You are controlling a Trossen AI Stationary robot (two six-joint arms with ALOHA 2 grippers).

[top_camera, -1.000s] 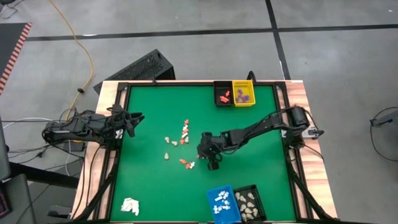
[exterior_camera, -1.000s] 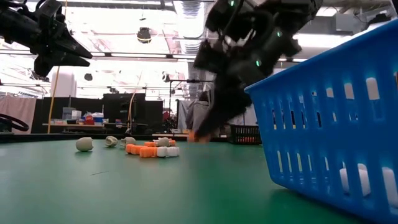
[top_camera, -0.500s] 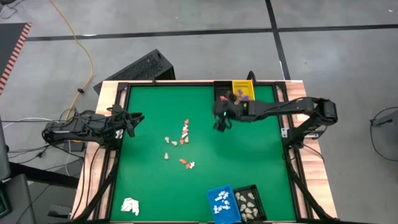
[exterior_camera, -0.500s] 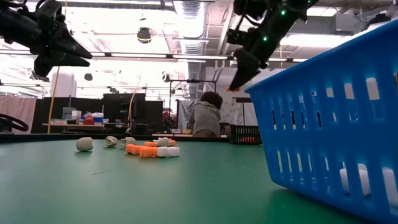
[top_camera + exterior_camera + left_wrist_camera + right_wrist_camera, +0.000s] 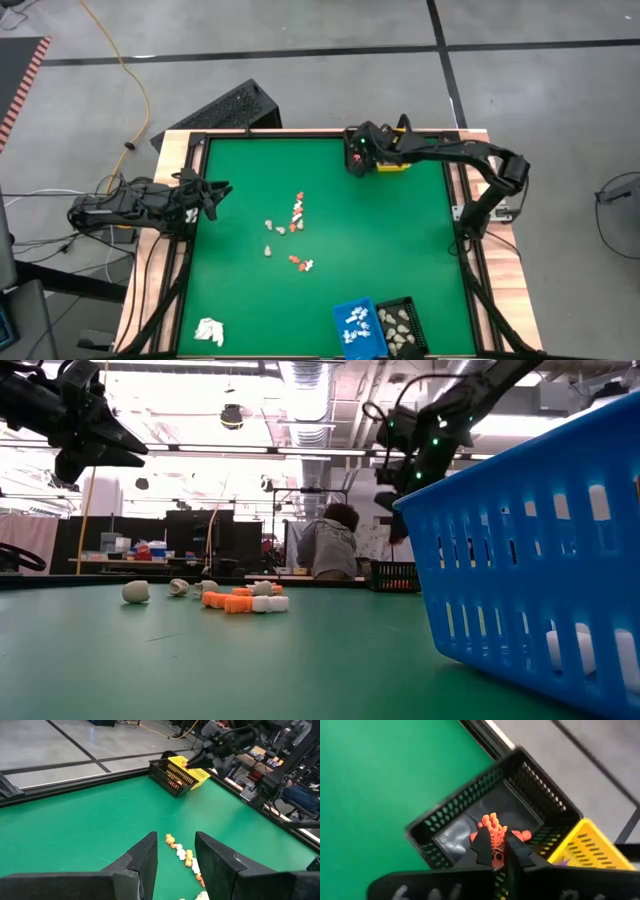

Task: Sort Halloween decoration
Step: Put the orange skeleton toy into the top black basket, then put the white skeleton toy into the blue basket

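Observation:
Small Halloween decoration pieces (image 5: 290,228) in orange, white and cream lie scattered on the middle of the green table (image 5: 240,290). My right gripper (image 5: 358,160) hangs over the black basket (image 5: 470,820) at the far edge, shut on an orange piece (image 5: 496,856). More orange pieces (image 5: 492,827) lie in that basket. My left gripper (image 5: 175,855) stays raised at the table's left edge, open, with nothing between its fingers. My right gripper pinches the orange piece (image 5: 496,856) between its two fingertips (image 5: 481,845). The fingers slant down from above, toward the far edge. The piece is lifted clear, above the inside of the black basket.
A yellow basket (image 5: 392,150) with purple pieces stands right of the black one. At the near edge are a blue basket (image 5: 358,328) with white pieces and a black basket (image 5: 400,325) with cream ones. A white wadded lump (image 5: 209,331) lies at the near left corner.
My right gripper has risen from the table's middle and swung toward the far edge with the orange piece, turning as it went. It now hangs over the black basket. The loose pieces on the table have stayed put.

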